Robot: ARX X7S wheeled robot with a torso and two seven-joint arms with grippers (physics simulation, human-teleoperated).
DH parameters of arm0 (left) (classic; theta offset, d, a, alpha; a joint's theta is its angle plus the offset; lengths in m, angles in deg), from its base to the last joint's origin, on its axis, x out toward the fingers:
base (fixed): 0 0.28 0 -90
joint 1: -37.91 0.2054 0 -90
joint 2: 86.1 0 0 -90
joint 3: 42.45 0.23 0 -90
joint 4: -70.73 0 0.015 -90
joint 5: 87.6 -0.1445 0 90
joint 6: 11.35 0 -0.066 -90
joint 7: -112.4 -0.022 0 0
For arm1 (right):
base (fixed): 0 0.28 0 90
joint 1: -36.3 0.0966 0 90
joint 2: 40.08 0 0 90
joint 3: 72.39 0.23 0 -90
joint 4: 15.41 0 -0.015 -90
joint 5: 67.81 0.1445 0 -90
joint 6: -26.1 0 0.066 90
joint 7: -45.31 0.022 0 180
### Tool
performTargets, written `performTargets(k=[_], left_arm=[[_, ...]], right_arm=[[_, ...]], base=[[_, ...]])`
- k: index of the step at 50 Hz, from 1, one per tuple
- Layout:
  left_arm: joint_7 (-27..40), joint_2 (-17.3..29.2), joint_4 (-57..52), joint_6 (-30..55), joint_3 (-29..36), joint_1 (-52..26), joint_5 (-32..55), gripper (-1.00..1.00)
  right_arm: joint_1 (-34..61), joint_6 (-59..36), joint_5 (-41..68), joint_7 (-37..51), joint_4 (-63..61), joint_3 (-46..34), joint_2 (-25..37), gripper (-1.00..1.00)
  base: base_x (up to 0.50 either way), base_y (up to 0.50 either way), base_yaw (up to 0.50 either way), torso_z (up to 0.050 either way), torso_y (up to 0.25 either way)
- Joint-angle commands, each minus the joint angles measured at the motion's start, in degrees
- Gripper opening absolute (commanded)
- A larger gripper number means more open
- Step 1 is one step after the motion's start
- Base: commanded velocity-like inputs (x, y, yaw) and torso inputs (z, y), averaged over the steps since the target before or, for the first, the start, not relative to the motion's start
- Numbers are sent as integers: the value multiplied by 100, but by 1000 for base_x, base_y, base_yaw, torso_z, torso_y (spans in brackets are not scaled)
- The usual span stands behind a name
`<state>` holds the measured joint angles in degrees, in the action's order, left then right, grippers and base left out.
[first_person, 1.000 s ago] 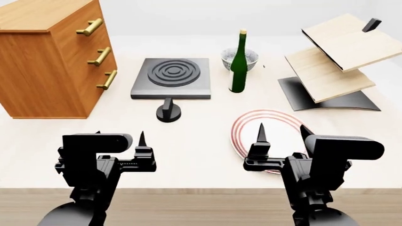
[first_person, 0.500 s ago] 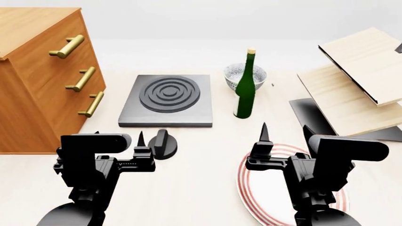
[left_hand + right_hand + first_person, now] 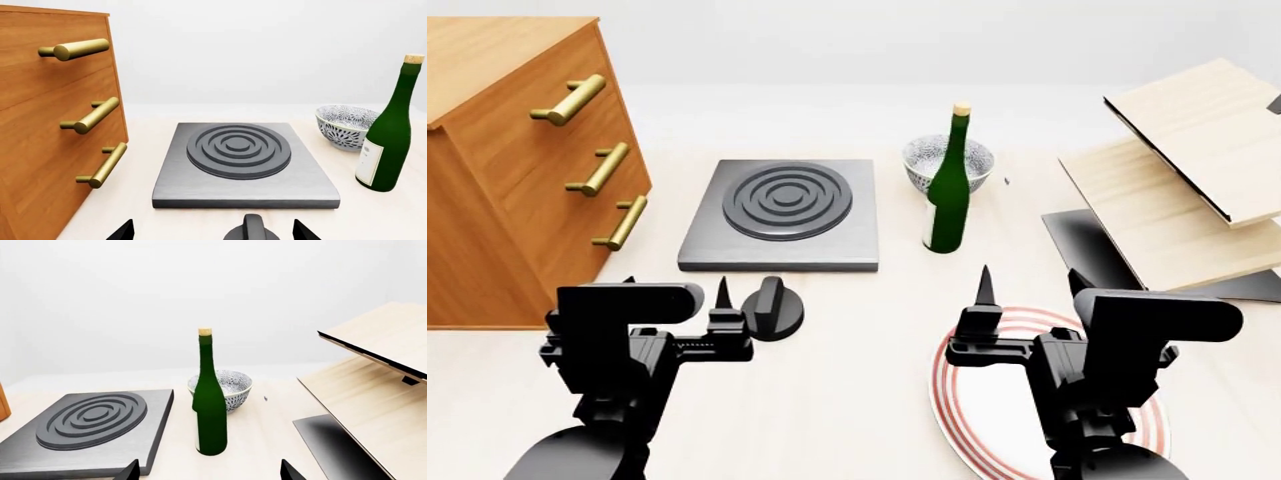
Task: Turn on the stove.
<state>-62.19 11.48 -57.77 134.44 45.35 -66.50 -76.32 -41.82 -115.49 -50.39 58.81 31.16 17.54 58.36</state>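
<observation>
The stove (image 3: 779, 212) is a dark grey square slab with raised concentric rings, in the middle of the table. Its small black round knob (image 3: 771, 306) sits on the table just in front of it. My left gripper (image 3: 678, 300) is open and empty, just left of the knob. In the left wrist view the stove (image 3: 243, 160) lies ahead, and the knob (image 3: 252, 231) sits between the open fingers of the left gripper (image 3: 213, 235), apart from both. My right gripper (image 3: 1030, 300) is open and empty above a plate. In its wrist view the right gripper (image 3: 210, 475) faces the bottle, with the stove (image 3: 93, 422) beside it.
A wooden drawer chest (image 3: 507, 170) with brass handles stands left of the stove. A green bottle (image 3: 948, 190) and a patterned bowl (image 3: 941, 160) stand to its right. A red-rimmed white plate (image 3: 961, 400) lies under my right gripper. A tilted wooden shelf rack (image 3: 1188, 180) is at the far right.
The view has moved in towards the table, so the stove and knob now lie closer to my grippers. Over the last half second little has shifted. Both grippers stay open.
</observation>
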Motion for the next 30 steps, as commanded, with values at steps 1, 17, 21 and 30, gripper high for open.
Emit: performTargets(k=[1,17,21,30], left_arm=[[71,185,1203,-1049,269,-54,-384,100],[398,-13,5524,-4325,771,-1225,-1181,100],[402,-45,7517,-5330,825,-1415,-1195,100],[418,-86,7789,-5479,906,-1532,-1198,100]], right_arm=[[-11,25,33,37,-17,-62,68,100],[-168,204,72,69,138,-79,96,100],[-179,237,85,77,162,-81,109,100],[-195,278,121,102,193,-83,132,100]], base=[[0,0,0,0,0],[0,0,0,0,0],[0,0,0,0,0],[0,0,0,0,0]])
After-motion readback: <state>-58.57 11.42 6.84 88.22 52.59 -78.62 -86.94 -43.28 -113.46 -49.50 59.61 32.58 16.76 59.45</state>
